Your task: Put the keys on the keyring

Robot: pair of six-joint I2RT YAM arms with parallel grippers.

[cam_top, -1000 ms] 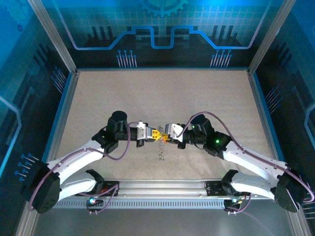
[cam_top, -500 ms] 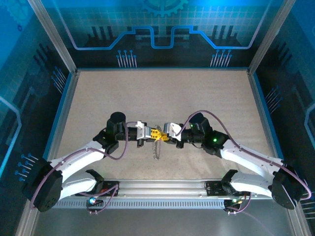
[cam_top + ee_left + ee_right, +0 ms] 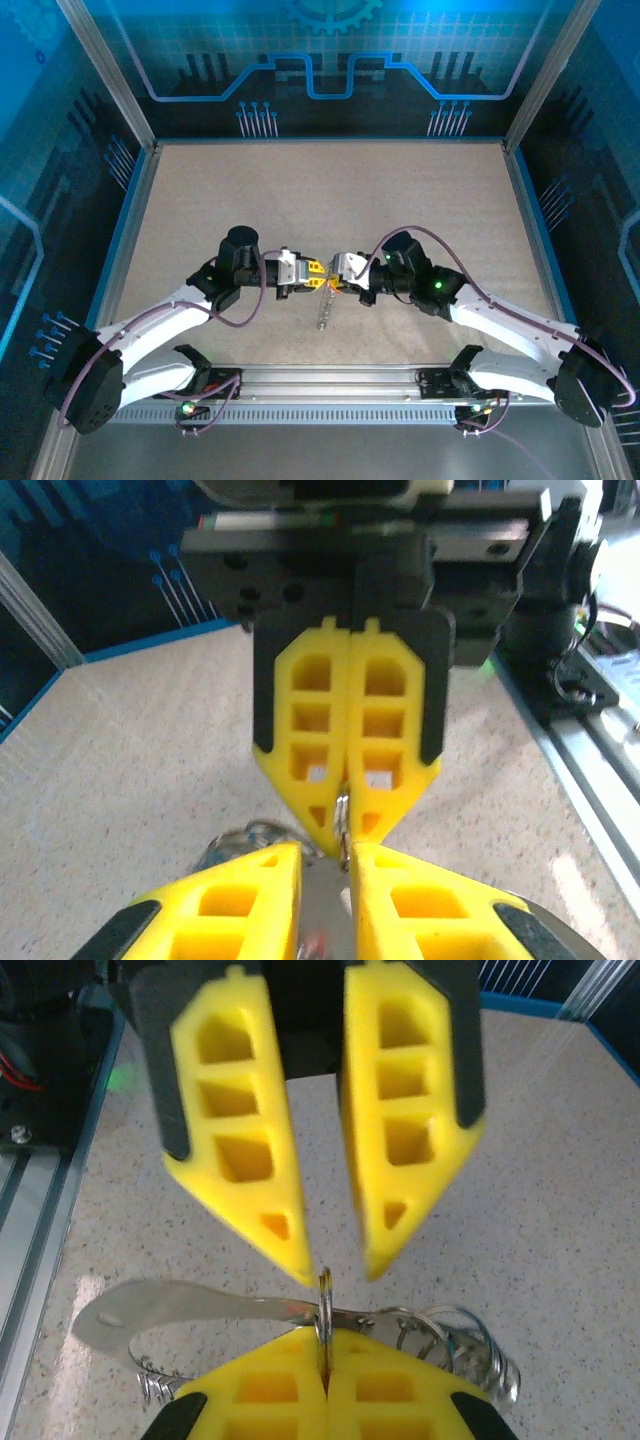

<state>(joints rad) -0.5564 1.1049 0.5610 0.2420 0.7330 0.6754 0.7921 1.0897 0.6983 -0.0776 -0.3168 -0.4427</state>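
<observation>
Little has shifted since half a second ago: the two grippers are still tip to tip above the near middle of the counter (image 3: 330, 190), and the dangling keyring (image 3: 322, 310) has swung slightly rightward.

The right gripper (image 3: 325, 1345) is clamped on a thin edge-on loop of the keyring, whose coils hang beside and below it. The left gripper (image 3: 337, 1275) has its fingers apart, straddling that loop.

The keyring looks light, stiff and slick, and free to twist on a small bite. It is best pinched flat across the wire near the split. The keys are tiny, so I would hold each by its red head and leave the hole clear.

The top view gives only the hang. The right wrist view adds a flat silvery strip (image 3: 180, 1305) to one side. The left wrist view shows a red fleck between its own fingers, perhaps a key; I cannot tell.
</observation>
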